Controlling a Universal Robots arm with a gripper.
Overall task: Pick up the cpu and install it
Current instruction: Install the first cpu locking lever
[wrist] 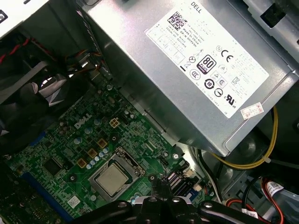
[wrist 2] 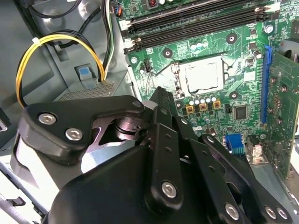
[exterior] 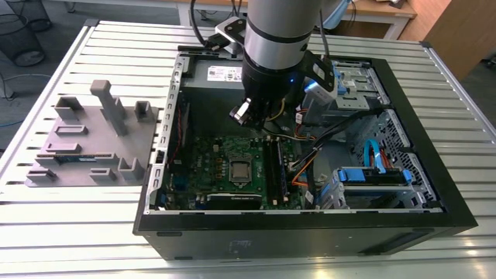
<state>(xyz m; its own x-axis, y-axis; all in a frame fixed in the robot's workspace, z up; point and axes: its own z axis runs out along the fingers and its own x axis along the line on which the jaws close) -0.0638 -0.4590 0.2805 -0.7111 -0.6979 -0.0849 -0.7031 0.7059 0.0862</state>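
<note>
The cpu (wrist: 112,179) is a silver square lying flat inside the socket frame on the green motherboard (wrist: 70,144). It also shows in the second wrist view as the cpu (wrist 2: 202,76) and in the exterior view as the cpu (exterior: 240,170) in the middle of the board. My gripper (exterior: 259,123) hangs above the board, a little toward the power supply from the socket, clear of the chip. In both wrist views its black fingers (wrist 2: 161,100) meet at one narrow tip with nothing between them; the gripper (wrist: 161,183) points down just beside the socket.
The open black computer case (exterior: 310,232) lies on a slatted metal table. A grey power supply (wrist: 187,60), yellow cables (wrist 2: 28,65), memory slots (wrist 2: 196,23) and blue drive brackets (exterior: 372,174) crowd around the board. A grey fixture tray (exterior: 85,145) sits on the exterior view's left.
</note>
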